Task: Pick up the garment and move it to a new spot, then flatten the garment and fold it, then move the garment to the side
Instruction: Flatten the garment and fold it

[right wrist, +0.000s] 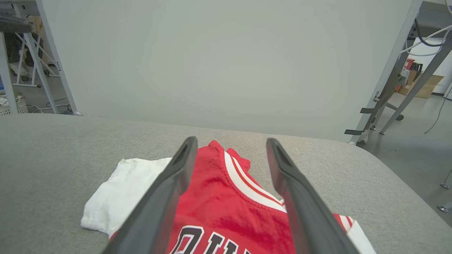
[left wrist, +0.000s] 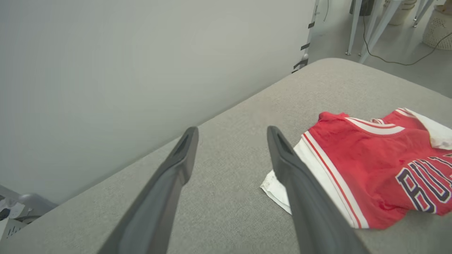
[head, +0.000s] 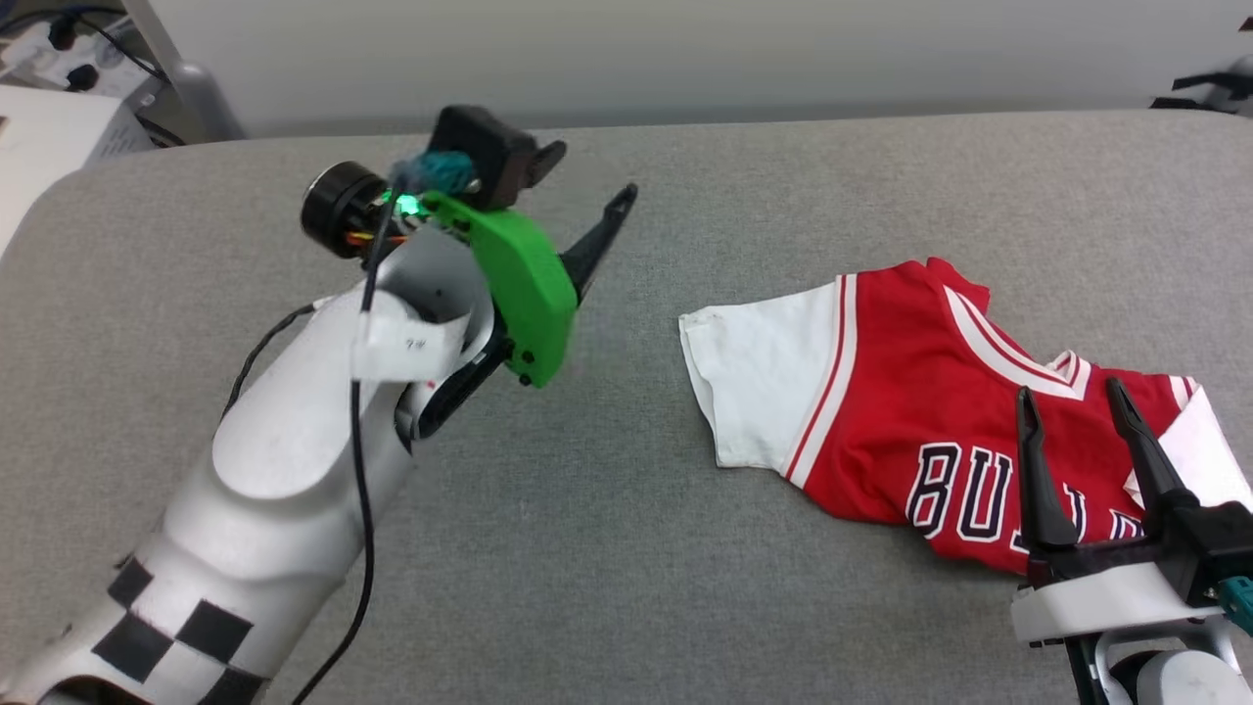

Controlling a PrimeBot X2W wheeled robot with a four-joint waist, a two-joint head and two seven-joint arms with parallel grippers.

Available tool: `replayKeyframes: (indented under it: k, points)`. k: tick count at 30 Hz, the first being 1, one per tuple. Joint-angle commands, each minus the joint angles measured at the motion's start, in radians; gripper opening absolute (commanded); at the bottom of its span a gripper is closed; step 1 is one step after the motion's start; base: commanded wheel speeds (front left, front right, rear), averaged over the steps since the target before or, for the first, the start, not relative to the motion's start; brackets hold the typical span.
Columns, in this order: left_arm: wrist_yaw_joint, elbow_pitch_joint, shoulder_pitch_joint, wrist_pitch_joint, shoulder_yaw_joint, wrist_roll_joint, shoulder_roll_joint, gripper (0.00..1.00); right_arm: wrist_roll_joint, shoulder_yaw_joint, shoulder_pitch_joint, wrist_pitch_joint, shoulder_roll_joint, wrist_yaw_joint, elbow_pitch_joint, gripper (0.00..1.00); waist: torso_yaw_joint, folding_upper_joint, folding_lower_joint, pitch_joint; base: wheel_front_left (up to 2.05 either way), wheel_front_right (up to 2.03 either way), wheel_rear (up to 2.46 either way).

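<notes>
- The right jaws, spread wide and empty, hang at the near edge over the black "BULLS" lettering of the red jersey-style shirt with white short sleeves and striped trim (head: 881,392). A clean pick likely means dropping straight down and pinching at a shoulder seam rather than a loose fold of the chest.
- The shirt lies rumpled, print up, on the right half of the grey fabric-covered tabletop (head: 587,509). One white sleeve (head: 759,382) lies flat toward the robot's left, and the other side is bunched and turned over on itself. Each grip should take both layers, or the garment is likely to sag open when lifted.
- Farther out and well apart from the cloth, the left jaws also stand wide open with nothing between them. They are raised on the pale forearm (head: 294,441) and angled toward the flat sleeve, whose shoulder looks the natural second hold.
- Lifting both holds level and together should keep the hem from dragging across the fabric.
- Beyond, a plain pale wall (head: 685,49) closes off the far edge.
</notes>
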Motion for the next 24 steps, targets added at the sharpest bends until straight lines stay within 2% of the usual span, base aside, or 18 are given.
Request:
replayKeyframes:
  k: [1,4,12,19,24]
  points:
    - [-0.003,0.013,-0.05,0.067,-0.048,-0.048,0.013,1.0,-0.009,0.005,-0.023,-0.004,-0.002,0.0,0.003,1.0,-0.039,0.0,0.0,0.049,0.0,0.0,0.0]
    - [-0.003,0.036,-0.143,0.235,-0.163,-0.162,0.02,1.0,-0.012,0.014,-0.046,-0.005,-0.001,0.0,0.007,1.0,-0.06,0.0,0.0,0.088,0.0,0.0,0.0]
    - [-0.003,0.113,-0.35,0.463,-0.431,-0.284,0.025,1.0,-0.009,0.057,-0.126,-0.005,0.001,0.0,0.016,1.0,-0.132,0.0,0.0,0.189,0.0,0.0,0.0]
    - [-0.003,0.226,-0.439,0.481,-0.578,-0.346,0.004,1.0,0.006,0.09,-0.194,-0.005,0.005,0.0,0.016,1.0,-0.191,0.0,0.0,0.267,0.0,0.0,0.0]
    - [-0.003,0.284,-0.455,0.481,-0.634,-0.35,-0.006,1.0,0.024,0.099,-0.219,-0.005,0.006,0.0,0.019,1.0,-0.212,0.0,0.0,0.3,0.0,0.0,0.0]
